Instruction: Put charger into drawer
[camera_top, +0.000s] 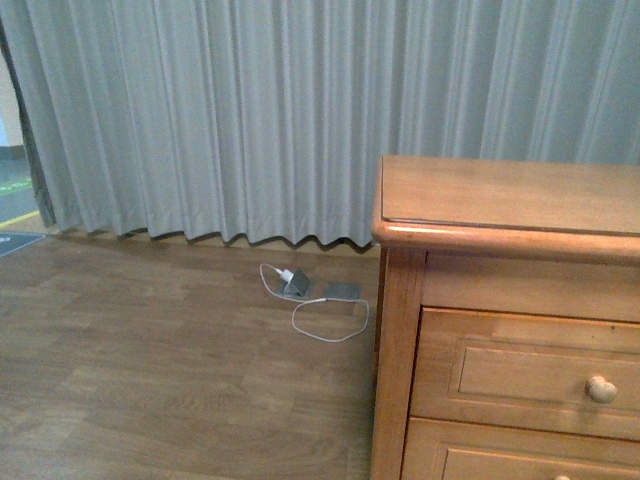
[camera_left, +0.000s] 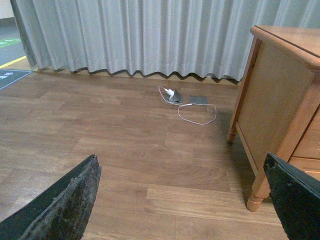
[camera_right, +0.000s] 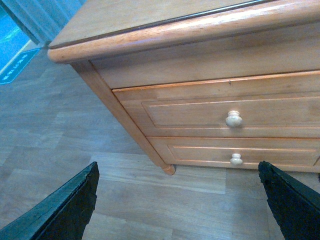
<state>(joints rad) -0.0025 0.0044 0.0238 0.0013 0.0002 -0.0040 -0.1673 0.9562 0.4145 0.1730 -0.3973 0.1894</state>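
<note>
The charger is the white plug on the floor near the curtain. The drawer is the upper one of the honey-brown dresser and is closed, with its round pale knob on the front. The right wrist view shows the same drawer and knob ahead of my right gripper, which is open above the floor with nothing between its dark fingers. My left gripper is open too, over bare wooden floor beside the dresser's side panel. Neither gripper appears in the front view.
A white plug with a thin white looping cable lies on the floor by grey floor boxes near the curtain. A lower drawer sits under the upper one. The dresser's turned leg stands close to my left gripper.
</note>
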